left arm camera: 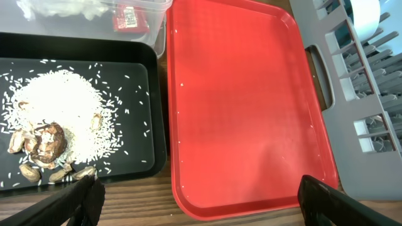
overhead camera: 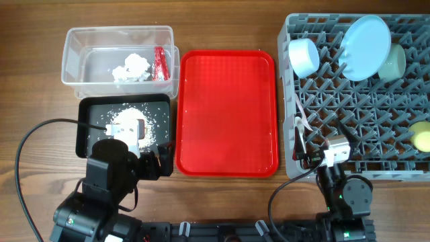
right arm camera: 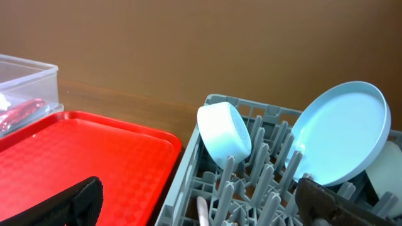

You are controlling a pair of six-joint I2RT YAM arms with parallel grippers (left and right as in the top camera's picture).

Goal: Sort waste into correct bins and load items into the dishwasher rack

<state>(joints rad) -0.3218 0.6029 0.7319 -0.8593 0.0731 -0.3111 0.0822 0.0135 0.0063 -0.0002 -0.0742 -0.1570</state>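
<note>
Left gripper (left arm camera: pixel 198 191) spread wide, empty, fingers at bottom corners near black tray (left arm camera: pixel 239 107). Right gripper (right arm camera: pixel 198 191) wide open too, nothing held. Tissue (overhead camera: pixel 131 67) and wrapper (overhead camera: pixel 160 62) sit in clear tub (overhead camera: pixel 74 47), upper left. Rice (left arm camera: pixel 59 103) lies on black tray (overhead camera: pixel 91 144). Plate (overhead camera: pixel 365 47), bowl (overhead camera: pixel 304 57), yellow cup (overhead camera: pixel 422 136) in rack (overhead camera: pixel 363 168), far right.

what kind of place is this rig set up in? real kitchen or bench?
Likely a bench mock-up of a dish-clearing station, not a real kitchen: a grey dishwasher rack with a plate in it sits on a wooden table, beside a red tray, a clear tub and a black tray of rice.
</note>
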